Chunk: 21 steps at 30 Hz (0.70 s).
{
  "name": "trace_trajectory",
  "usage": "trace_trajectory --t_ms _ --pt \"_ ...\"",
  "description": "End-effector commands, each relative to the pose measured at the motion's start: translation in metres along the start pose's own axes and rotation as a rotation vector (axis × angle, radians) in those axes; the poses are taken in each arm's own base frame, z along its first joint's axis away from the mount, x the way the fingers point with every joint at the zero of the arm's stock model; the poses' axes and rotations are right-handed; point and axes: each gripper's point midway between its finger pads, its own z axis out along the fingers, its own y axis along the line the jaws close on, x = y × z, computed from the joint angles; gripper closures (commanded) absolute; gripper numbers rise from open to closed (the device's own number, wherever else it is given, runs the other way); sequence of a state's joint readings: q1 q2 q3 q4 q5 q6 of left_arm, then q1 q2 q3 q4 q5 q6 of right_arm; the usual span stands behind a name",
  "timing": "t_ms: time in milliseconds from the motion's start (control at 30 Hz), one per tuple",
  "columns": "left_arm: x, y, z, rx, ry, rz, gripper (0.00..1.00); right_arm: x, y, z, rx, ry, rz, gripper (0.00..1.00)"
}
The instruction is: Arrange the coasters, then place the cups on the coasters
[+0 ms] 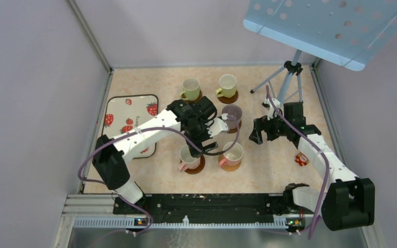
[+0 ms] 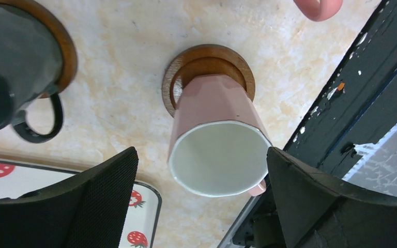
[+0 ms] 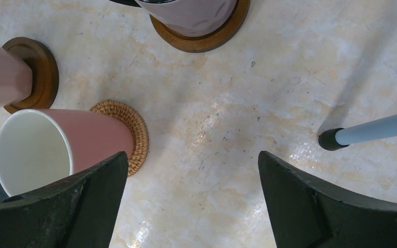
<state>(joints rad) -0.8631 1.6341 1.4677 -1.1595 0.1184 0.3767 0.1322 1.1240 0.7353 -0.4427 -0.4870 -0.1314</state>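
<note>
Two light green cups [image 1: 190,89] [image 1: 228,85] stand on dark coasters at the back. A mauve cup [image 1: 231,113] sits on a brown coaster [image 3: 207,39] mid-table. In front, one pink cup [image 1: 188,157] stands on a dark coaster [image 2: 207,57], and the other pink cup [image 1: 232,153] on a tan woven coaster [image 3: 132,129]. My left gripper [image 1: 200,138] is open just above the left pink cup [image 2: 217,150], fingers clear of its sides. A dark green-grey cup [image 2: 10,67] on its coaster [image 2: 67,51] lies mostly under that arm. My right gripper [image 1: 256,135] is open over bare table, empty.
A strawberry-print tray [image 1: 119,111] lies at the left. A tripod [image 1: 289,77] carrying a blue perforated panel [image 1: 331,26] stands at the back right, one foot [image 3: 333,138] close to my right gripper. A small red object [image 1: 302,159] lies under the right arm. The black base rail [image 2: 351,103] runs along the near edge.
</note>
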Motion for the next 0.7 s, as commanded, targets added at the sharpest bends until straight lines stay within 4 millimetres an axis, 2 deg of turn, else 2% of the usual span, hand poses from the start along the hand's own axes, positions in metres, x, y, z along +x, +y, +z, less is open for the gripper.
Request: trace_trajectory --t_ms 0,200,300,433,533,667 --pt "-0.022 0.008 -0.039 -0.038 -0.162 -0.013 0.01 -0.031 0.002 -0.009 -0.013 -0.072 -0.051 0.05" --pt "-0.025 0.010 -0.056 0.002 -0.241 -0.045 0.01 -0.033 0.005 -0.011 -0.027 -0.072 -0.060 0.05" --pt "-0.029 0.022 -0.072 0.013 -0.325 -0.094 0.01 -0.037 0.008 -0.014 -0.033 -0.085 -0.067 0.05" --pt "-0.023 0.055 -0.096 0.011 -0.445 -0.201 0.01 -0.046 0.008 -0.020 -0.023 -0.100 -0.082 0.05" --pt "-0.006 0.093 -0.112 -0.036 -0.514 -0.316 0.01 -0.056 0.009 -0.025 -0.018 -0.111 -0.096 0.05" --pt "0.022 0.132 -0.130 -0.072 -0.589 -0.422 0.01 -0.072 0.009 -0.036 0.001 -0.130 -0.115 0.05"
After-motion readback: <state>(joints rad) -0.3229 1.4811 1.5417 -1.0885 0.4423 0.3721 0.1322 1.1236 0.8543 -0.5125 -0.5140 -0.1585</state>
